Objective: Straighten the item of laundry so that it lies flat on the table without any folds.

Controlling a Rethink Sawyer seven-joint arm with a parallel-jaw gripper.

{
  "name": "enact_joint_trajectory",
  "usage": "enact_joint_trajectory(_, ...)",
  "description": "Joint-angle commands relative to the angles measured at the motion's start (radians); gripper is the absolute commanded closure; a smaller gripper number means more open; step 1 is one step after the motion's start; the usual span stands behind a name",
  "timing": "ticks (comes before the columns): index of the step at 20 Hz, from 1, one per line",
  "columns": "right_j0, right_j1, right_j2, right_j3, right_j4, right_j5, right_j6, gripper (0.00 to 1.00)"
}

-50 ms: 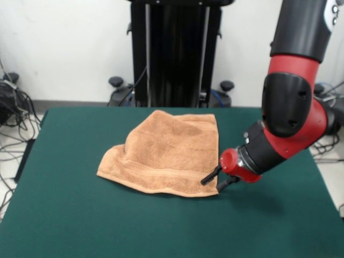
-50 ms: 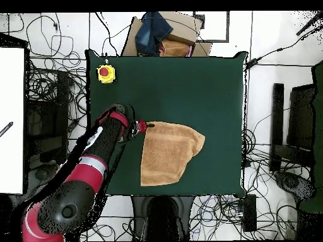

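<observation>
Towel [image 1: 164, 153] on table [image 1: 80, 215], fingers [image 1: 215, 180] at corner.

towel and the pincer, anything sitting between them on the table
Nothing visible does. The pincer is right at the towel's corner, with only bare green table around it. The yellow box with a red button sits far off at a table corner.

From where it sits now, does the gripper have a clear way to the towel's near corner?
Probably yes. The gripper is low over the table, right beside the corner of the towel, and nothing stands between them.
</observation>
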Motion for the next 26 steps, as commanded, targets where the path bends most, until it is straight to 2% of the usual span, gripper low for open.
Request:
enact_joint_trajectory(1, -0.06, 0.115, 0.124, 0.013, -0.021, -0.14, 0.108, 0.0)
enact_joint_trajectory(4, -0.063, 0.113, 0.128, 0.013, -0.019, -0.139, 0.104, 0.0)
enact_joint_trajectory(5, -0.063, 0.113, 0.128, 0.013, -0.018, -0.136, 0.104, 1.0)
enact_joint_trajectory(13, -0.074, 0.098, 0.153, 0.029, -0.017, -0.14, 0.055, 1.0)
enact_joint_trajectory(16, -0.069, 0.104, 0.143, 0.02, -0.014, -0.131, 0.073, 1.0)
enact_joint_trajectory(19, -0.062, 0.106, 0.133, 0.021, -0.018, -0.174, 0.102, 1.0)
enact_joint_trajectory(21, -0.067, 0.099, 0.149, 0.026, -0.015, -0.132, 0.067, 1.0)
enact_joint_trajectory(26, -0.072, 0.06, 0.182, 0.067, -0.019, -0.169, 0.041, 1.0)
